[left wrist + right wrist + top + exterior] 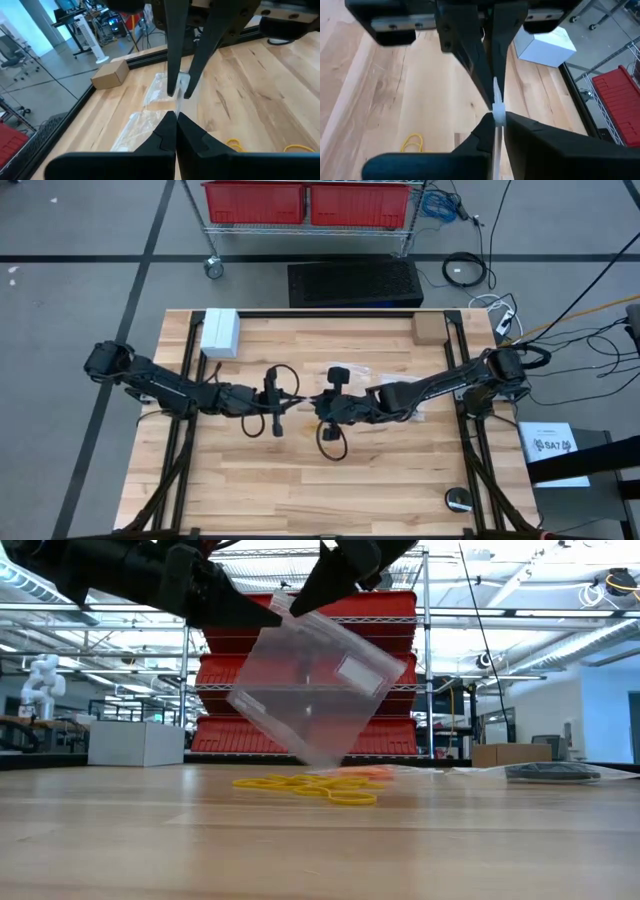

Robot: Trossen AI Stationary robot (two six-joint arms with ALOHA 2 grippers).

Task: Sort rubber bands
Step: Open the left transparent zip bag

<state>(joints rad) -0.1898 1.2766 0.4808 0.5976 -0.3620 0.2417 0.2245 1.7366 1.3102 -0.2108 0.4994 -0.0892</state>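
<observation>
While both pincers, left (262, 608) and right (300, 600), pinch a clear bag (310, 690) by its top edge above the desk (320, 840) middle, the bands (320, 786) lie beneath it, yellow and orange apart, so the task looks under way.

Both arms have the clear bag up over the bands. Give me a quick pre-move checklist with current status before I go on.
1. Left gripper shut on the clear bag: ok, jaws closed on its edge.
2. Right gripper shut on the same bag: ok, pinching it opposite the left one.
3. Bag lifted off the table: ok, hanging tilted above the wood.
4. Rubber bands out on the table: ok, a yellow and an orange group below the bag.
5. Bag fully emptied: ok, it looks empty.
6. Bands already sorted by colour: ok, yellow and orange lie in separate groups.
</observation>
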